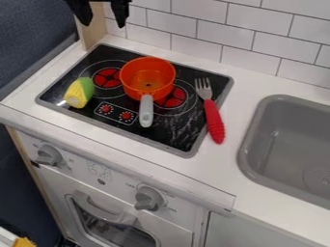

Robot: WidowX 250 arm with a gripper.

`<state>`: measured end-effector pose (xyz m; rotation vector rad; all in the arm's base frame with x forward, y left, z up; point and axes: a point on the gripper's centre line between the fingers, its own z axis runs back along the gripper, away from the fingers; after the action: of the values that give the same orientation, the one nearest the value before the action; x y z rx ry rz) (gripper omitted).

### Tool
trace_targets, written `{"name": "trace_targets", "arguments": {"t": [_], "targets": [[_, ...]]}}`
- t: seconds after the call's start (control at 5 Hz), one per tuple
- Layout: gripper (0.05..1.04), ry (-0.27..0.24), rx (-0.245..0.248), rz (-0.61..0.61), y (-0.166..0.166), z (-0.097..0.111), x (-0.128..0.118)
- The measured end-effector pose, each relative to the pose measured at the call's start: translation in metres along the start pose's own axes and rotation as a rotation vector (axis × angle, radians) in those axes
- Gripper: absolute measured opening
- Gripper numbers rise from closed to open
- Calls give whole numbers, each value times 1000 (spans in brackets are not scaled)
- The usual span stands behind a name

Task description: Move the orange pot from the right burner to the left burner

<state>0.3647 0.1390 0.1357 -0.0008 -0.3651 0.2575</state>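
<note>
- One black gripper (pixel 103 24) hangs at the upper left of the frame, by the top edge, its two fingers spread wide with nothing held between them
- The orange pot (pixel 148 79) is left of centre in the upper half of the frame, lower and further right than the gripper, well apart from its fingertips
- In the frame, the pot sits between the red centres of the left burner (pixel 105 77) and the right burner (pixel 172 98), hiding part of the right one; its grey handle (pixel 146 112) points towards the bottom edge
- A yellow and green toy corn (pixel 78 93) lies left of the pot, on the black stove top (pixel 174 126)
- Right of the pot, a fork (pixel 213 118) has its tines over the stove top and the end of its red handle on the white counter (pixel 222 166)
- A grey sink (pixel 254 130) is at the right edge, white tiles (pixel 241 38) run along the top, and two grey knobs (pixel 149 198) are at the lower left
</note>
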Motion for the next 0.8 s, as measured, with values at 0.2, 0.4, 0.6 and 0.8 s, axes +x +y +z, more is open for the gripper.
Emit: {"name": "trace_targets", "arguments": {"t": [0.2,0.4,0.6,0.8], "targets": [[1001,43,-3,4,1,-15,-7],[1001,75,18,-42,-5,-25,-11],[1001,143,25,-68,-12,-50,-21],[1001,180,28,-114,-20,-68,-26]]}}
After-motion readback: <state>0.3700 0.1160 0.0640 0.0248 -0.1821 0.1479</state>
